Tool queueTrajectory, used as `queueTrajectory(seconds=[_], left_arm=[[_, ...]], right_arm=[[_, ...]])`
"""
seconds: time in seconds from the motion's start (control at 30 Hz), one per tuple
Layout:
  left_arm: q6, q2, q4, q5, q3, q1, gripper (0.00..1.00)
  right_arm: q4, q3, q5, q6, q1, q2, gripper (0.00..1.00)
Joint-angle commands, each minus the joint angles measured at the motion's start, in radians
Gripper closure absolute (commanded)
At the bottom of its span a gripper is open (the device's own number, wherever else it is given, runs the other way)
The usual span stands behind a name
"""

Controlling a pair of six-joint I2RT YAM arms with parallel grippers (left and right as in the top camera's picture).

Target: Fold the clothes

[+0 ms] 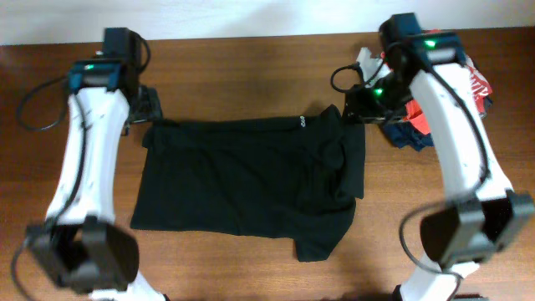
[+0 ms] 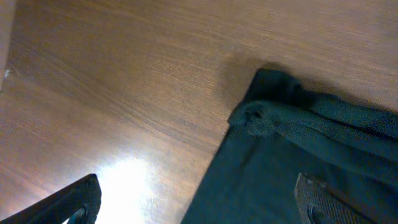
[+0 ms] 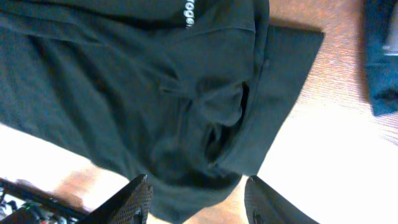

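The black T-shirt (image 1: 251, 180) lies spread on the wooden table, folded over once, with a small white logo (image 1: 301, 119) at its far edge. My left gripper (image 1: 144, 107) hovers open above the shirt's far left corner (image 2: 261, 118), with the cloth below its jaws (image 2: 199, 202). My right gripper (image 1: 355, 104) hovers open above the shirt's far right corner; in the right wrist view the shirt (image 3: 155, 93) fills the frame above the jaws (image 3: 199, 196). Neither gripper holds anything.
A pile of other clothes, red-orange (image 1: 476, 84) and navy (image 1: 410, 134), lies at the far right behind the right arm; the navy cloth also shows in the right wrist view (image 3: 382, 56). Bare wooden table (image 1: 242, 67) lies beyond the shirt.
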Motion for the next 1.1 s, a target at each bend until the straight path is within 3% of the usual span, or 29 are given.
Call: queueTrajectory(seconds=[0.0,0.23,0.5,0.83,1.07], left_arm=[[-0.003,-0.082,-0.035,0.083,0.012,0.007,0.01],[-0.074,-0.185,-0.150,0.113,0.012,0.007,0.01],[-0.087,-0.212,-0.218,0.190,-0.027,0.007,0.01],[-0.097,-0.219,-0.127,0.222,-0.332,0.007,0.01],[-0.097,-0.238,-0.018,0.226,-0.546,0.007,0.01]], right_arm=[[-0.036,0.023,0.010,-0.003,-0.003,-0.092,0.46],[-0.184,0.022,0.101,0.042,0.001,-0.208,0.46],[-0.156,-0.163,0.164,0.187,0.135,-0.331,0.46],[0.128,-0.657,0.134,0.365,0.317,-0.362,0.45],[0.327,-0.900,0.068,0.449,0.426,-0.362,0.44]])
